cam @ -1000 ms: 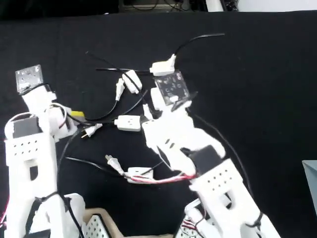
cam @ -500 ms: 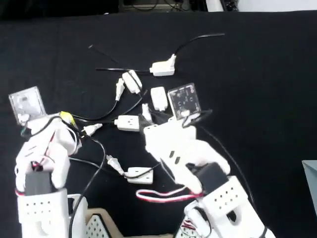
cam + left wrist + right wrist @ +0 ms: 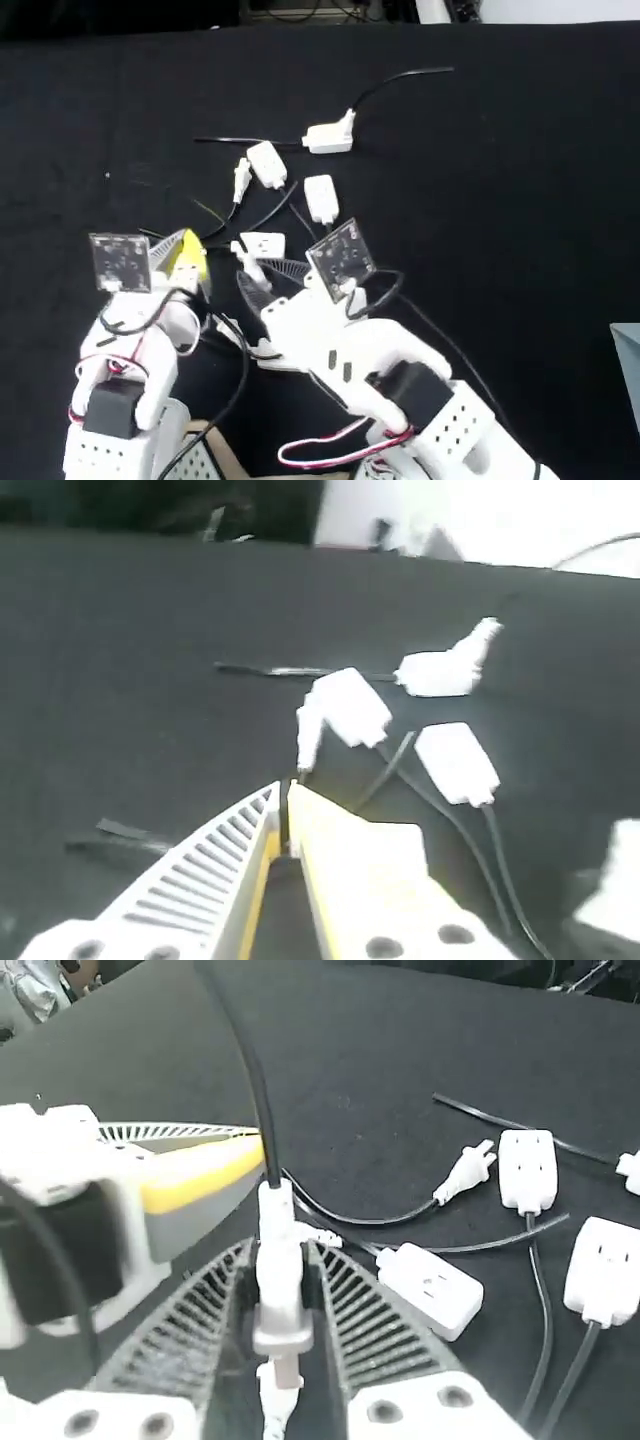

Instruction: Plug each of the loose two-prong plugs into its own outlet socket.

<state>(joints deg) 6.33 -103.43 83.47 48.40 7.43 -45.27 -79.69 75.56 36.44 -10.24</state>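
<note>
right fingers (image 3: pixel 368 1312) drew back, clamping a plug (image 3: pixel 277 1305).

On the table (image 3: pixel 520 200) we find the first socket (image 3: pixel 330 136) lying farthest back. To its near left lies the second socket (image 3: pixel 266 163), with a loose plug (image 3: pixel 240 180) just beside it on the left. The third socket (image 3: pixel 321 198) lies nearer, to their right. Nearer still, the fourth socket (image 3: pixel 262 246) has the left gripper (image 3: pixel 187 258) to its left and the right gripper (image 3: pixel 255 272), gripping a second plug (image 3: pixel 277 1290), just on its near side.
</note>
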